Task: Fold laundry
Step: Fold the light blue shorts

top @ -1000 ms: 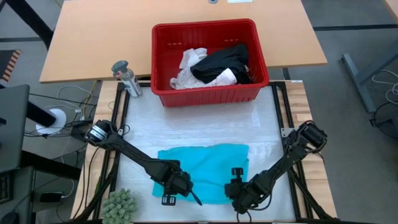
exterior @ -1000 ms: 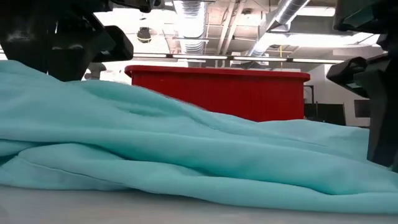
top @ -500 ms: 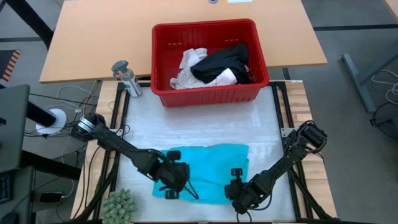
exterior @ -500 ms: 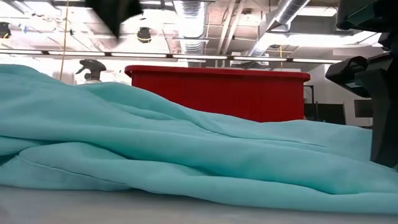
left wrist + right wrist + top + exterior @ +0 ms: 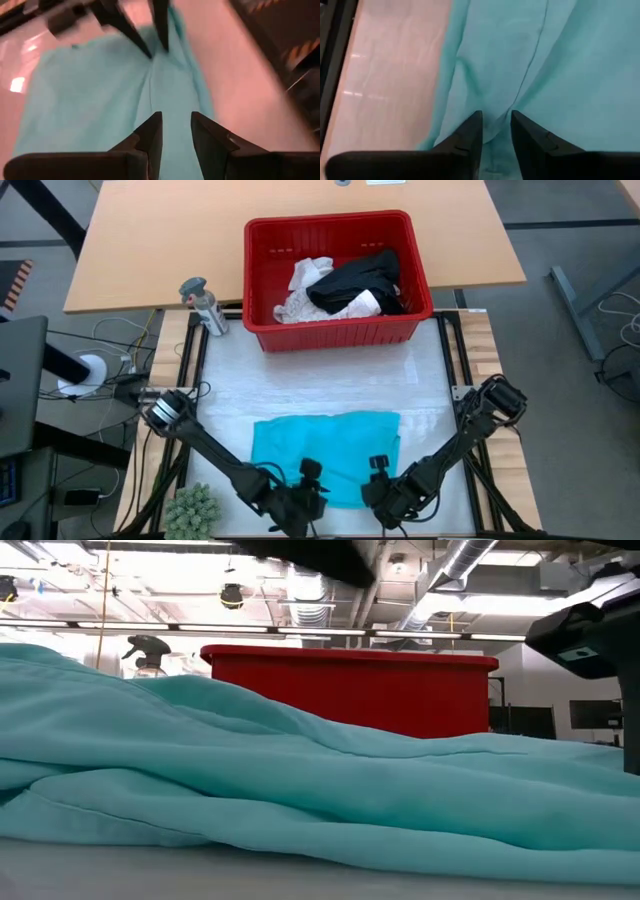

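Lying flat, teal garment (image 5: pixel 325 455), both tools (image 5: pixel 303 498) (image 5: pixel 378 492) at its near edge

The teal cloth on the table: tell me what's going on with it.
A two-armed robot is folding laundry. The teal garment lies spread on the white work surface. The left gripper, raised, and right gripper, low, are both at its near edge, jaws slightly parted; neither clearly holds cloth. The black garment and white garments wait in the red basket.
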